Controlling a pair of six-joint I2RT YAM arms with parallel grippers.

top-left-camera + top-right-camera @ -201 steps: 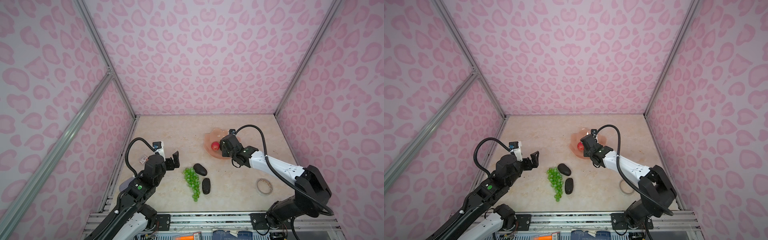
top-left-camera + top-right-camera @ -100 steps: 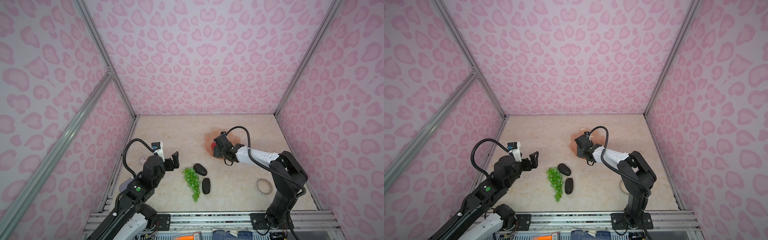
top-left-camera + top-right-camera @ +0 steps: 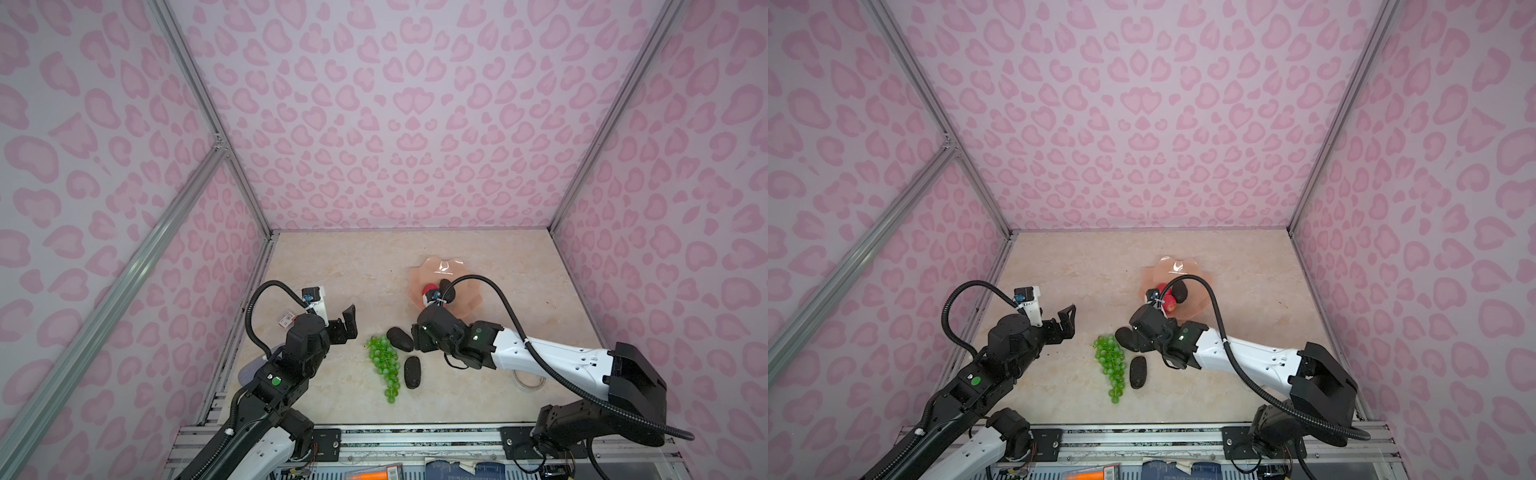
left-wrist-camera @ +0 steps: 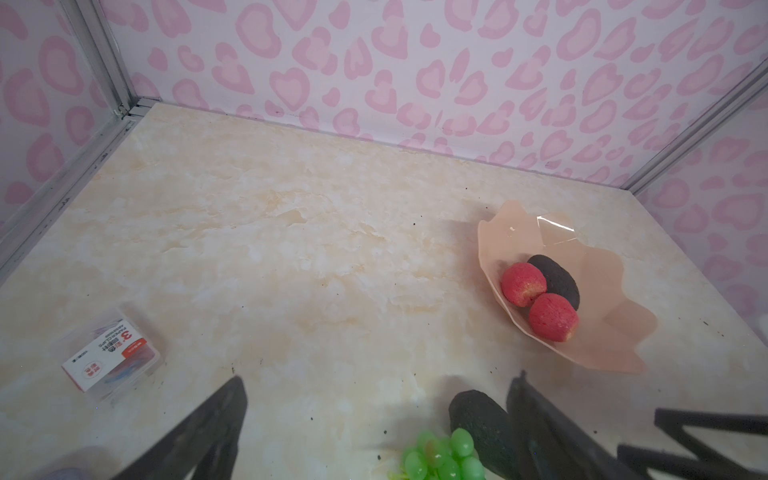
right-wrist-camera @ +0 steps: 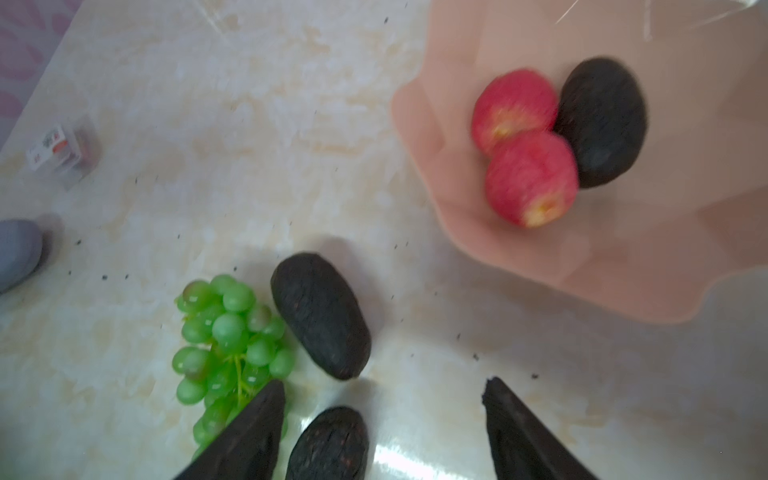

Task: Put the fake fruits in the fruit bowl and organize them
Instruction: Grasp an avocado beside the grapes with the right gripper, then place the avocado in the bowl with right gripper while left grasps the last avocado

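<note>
refs: top-view clock, 12 = back wall
tape roll (image 3: 528, 379): 4 o'clock of tbl ctr, partly under R forearm (image 3: 552, 359); not a task item. Risk: a low arm sweep drags it.
near avocado (image 3: 412, 372): on tbl, 3 o'clock of grapes, just beside. Oval + bumpy, so an off-ctr pinch prob squirts it out.
grapes (image 3: 384, 363): on tbl, 7 o'clock of ctr, long axis 12-6. Floppy; a one-end lift likely leaves the tail over the rim.
right gripper (image 5: 386, 384): jaws apart, nothing clamped, above near avocado. One finger (image 5: 253, 440) overlaps the grapes in wrist view. Risk: closing here snags the bunch.
far avocado (image 3: 400, 338): on tbl, 3 o'clock of grapes' top, touching or nearly. A grape tug rolls it.
left gripper (image 4: 379, 378): wide open, empty, 10 o'clock of grapes. Risk: both arms go for same cluster → clash.
clip box (image 4: 112, 355): 9 o'clock edge, clutter.
fruit bowl (image 3: 440, 262): 1 o'clock of ctr. Holds 2 red fruits (image 4: 523, 284) + bowl avocado (image 4: 557, 278), bunched at its 9 o'clock side. Shallow, so a drop there may knock one out. R cable (image 3: 478, 277) arcs over it; a snag could shift the bowl.
</note>
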